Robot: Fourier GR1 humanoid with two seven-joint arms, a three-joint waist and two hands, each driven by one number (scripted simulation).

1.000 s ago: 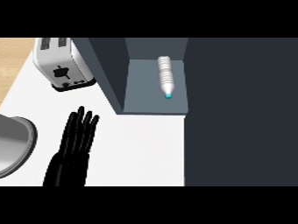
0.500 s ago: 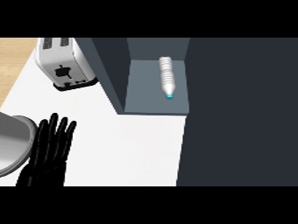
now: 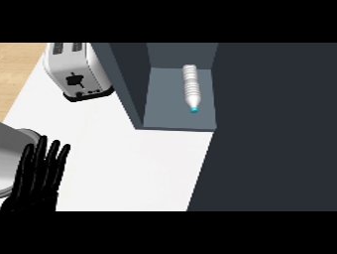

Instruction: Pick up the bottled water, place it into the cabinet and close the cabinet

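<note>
**Bottle on the cabinet shelf, door swung wide**

The cabinet [image 3: 173, 119] stands open at the back of the white desk [image 3: 142, 163]; its dark door [image 3: 281, 129] fills the right side, its edge running down to the lower border. A broad bare strip of desk lies between that door edge and the left robot hand [image 3: 38, 176], whose fingers are straight and spread, holding nothing, low at left. A toaster [image 3: 78, 72] stands just left of the cabinet wall. The bottled water [image 3: 192, 88] lies on its side on the shelf, cap toward the front edge.

Left hand [image 3: 39, 173] at the head view's lower-left edge, fingers straight and pointing up, held flat and holding nothing; grey cylinder alongside it.
</note>
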